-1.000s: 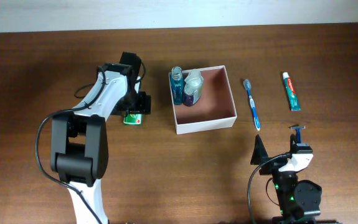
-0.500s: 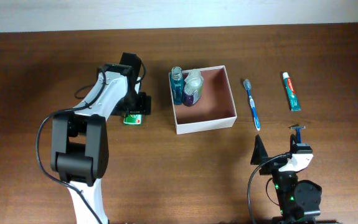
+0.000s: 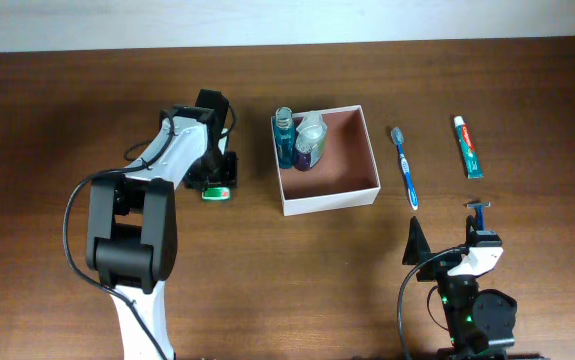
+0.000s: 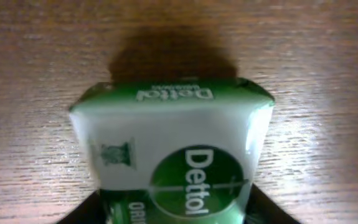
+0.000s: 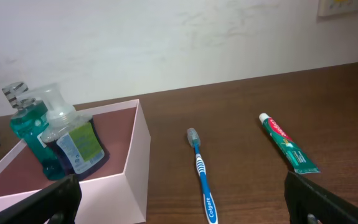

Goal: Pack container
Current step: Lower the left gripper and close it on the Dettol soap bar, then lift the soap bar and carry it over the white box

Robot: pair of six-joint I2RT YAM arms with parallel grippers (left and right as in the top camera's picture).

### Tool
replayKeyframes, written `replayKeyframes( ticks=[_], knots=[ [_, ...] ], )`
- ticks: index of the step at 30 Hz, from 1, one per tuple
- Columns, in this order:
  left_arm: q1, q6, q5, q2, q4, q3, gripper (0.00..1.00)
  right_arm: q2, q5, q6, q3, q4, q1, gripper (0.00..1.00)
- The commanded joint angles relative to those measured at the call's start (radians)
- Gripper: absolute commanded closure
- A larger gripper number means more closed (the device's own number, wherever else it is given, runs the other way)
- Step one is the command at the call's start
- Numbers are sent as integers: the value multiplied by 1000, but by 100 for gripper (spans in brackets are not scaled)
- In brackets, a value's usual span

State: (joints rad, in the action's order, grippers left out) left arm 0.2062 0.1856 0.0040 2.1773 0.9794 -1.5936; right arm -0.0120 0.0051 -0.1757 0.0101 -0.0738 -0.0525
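Note:
The container (image 3: 332,199), a white box with a reddish-brown inside, stands in the middle of the table and also shows at the left of the right wrist view (image 5: 138,162). A blue bottle (image 3: 284,137) and a clear pump bottle (image 3: 309,140) stand in its far-left corner. Left of it lies a green Dettol soap bar (image 3: 217,192). My left gripper (image 3: 215,180) is down over it. In the left wrist view the soap (image 4: 172,149) fills the gap between the dark fingers (image 4: 82,214), which press its sides. My right gripper (image 3: 449,238) rests open at the front right, holding nothing.
A blue toothbrush (image 3: 405,167) lies right of the container, a toothpaste tube (image 3: 468,146) farther right, and a blue razor (image 3: 479,208) just beyond my right gripper. From the right wrist the toothbrush (image 5: 200,177) and toothpaste (image 5: 287,144) lie ahead on bare wood.
My left gripper's fingers have closed in on the soap bar, which shifted slightly to the right. The right arm has not moved.

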Motion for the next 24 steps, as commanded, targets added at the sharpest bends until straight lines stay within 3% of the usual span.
replayKeyframes(
  ticks=[1, 4, 8, 24],
  knots=[
    [-6, 8, -7, 17, -2, 8, 74, 8, -2, 3, -5, -6, -6, 2],
    [-6, 8, -7, 16, 13, -11, 89, 8, -2, 3, -5, -6, -6, 2],
    [-6, 7, -16, 16, 74, -94, 89, 8, -2, 3, -5, -6, -6, 2],
    [-6, 7, -48, 16, 466, -867, 90, 8, -2, 3, -5, -6, -6, 2]
  ],
)
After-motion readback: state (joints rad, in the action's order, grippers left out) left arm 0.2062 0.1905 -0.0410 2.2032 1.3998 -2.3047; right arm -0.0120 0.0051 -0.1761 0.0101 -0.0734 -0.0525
